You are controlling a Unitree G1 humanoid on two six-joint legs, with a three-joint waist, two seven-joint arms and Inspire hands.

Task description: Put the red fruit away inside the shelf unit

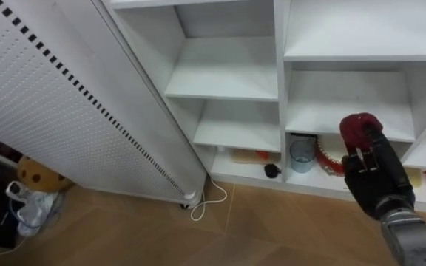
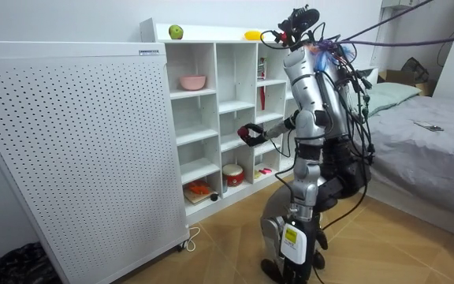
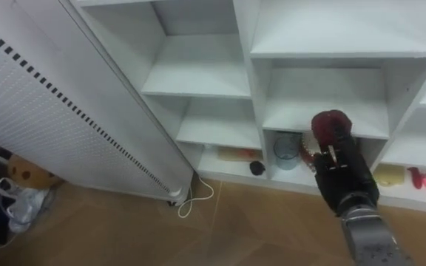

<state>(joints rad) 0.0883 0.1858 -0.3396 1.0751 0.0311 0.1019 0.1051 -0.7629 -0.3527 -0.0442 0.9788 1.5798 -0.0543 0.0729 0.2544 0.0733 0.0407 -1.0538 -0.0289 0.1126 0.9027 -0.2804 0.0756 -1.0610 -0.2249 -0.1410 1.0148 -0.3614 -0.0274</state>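
A humanoid robot stands on a wooden floor [image 1: 272, 229] facing a white shelf unit [image 1: 224, 92], its right hand [image 1: 376, 177] raised toward the open compartments. The hand's dark fingers are curled around a dark red fruit [image 1: 359, 130], held in front of the second column of shelves, just above the bottom compartment, where a clear cup [image 1: 300, 154] stands beside a red drum-like container. The room view places the fruit at about the unit's middle height, close to the shelf fronts. On top of the unit sit a green apple [image 2: 176, 31] and a yellow fruit [image 2: 252, 35]; a pink bowl [image 2: 193, 82] rests on an upper shelf in the first column. A white perforated panel [image 1: 43, 96] stands to the robot's left of the shelves, with a white cable [image 1: 211, 201] looped on the floor at its foot.
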